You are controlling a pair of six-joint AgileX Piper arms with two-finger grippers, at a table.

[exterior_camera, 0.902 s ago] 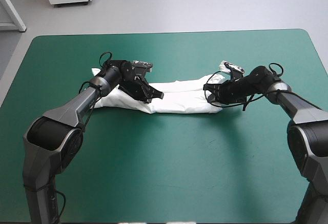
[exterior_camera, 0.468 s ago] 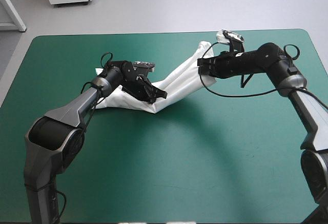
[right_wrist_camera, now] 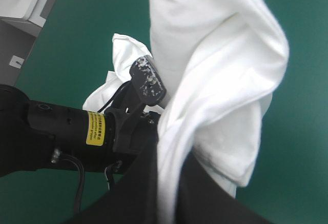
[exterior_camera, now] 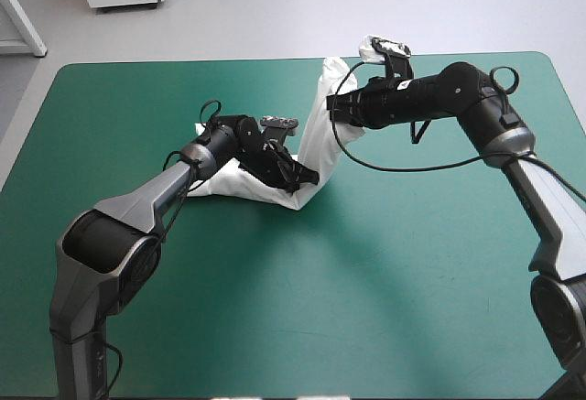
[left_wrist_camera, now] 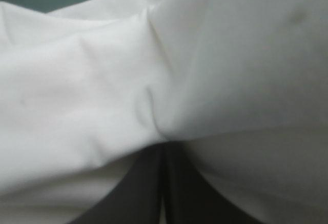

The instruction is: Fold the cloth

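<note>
the teal-green table (exterior_camera: pixel 412 281) is covered left of its middle by the white t-shirt (exterior_camera: pixel 320 135), one end laid flat on the cover and the other held up in a band rising toward the far edge. the raised end is pinched by the right gripper (exterior_camera: pixel 337 107), its black fingers all but closed with cloth between them. the bend at the table is pressed down by the left gripper (exterior_camera: pixel 309 178), whose fingers are pressed together in a point against white cloth.

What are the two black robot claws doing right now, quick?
Left gripper: shut and pressing on the white short-sleeved cloth T-shirt, at its fold.
Right gripper: shut on the T-shirt's raised end.
</note>
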